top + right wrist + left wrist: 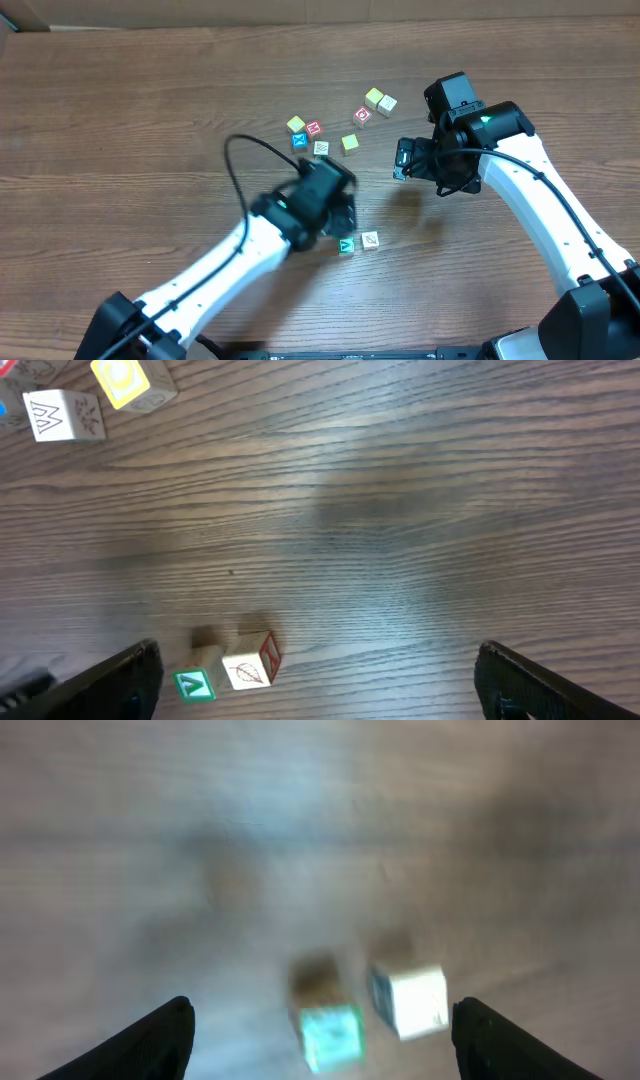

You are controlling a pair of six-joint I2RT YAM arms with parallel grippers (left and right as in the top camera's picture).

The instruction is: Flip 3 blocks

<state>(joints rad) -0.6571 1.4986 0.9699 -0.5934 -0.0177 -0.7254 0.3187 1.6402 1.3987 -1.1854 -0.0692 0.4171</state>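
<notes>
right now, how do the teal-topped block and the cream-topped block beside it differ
Top: the teal-topped block shows a teal-green face with a pale mark; the cream-topped block shows a pale face with a thin line drawing. Side: in the right wrist view the cream-topped block has a red-marked side; the teal-topped block shows none. Both are small cubes of like size, side by side on the table, neither held.

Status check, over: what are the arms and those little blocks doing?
Left end effector open, empty. Right end effector open, empty. Teal block, cream block side by side near left one. Other cubes stand apart.
</notes>
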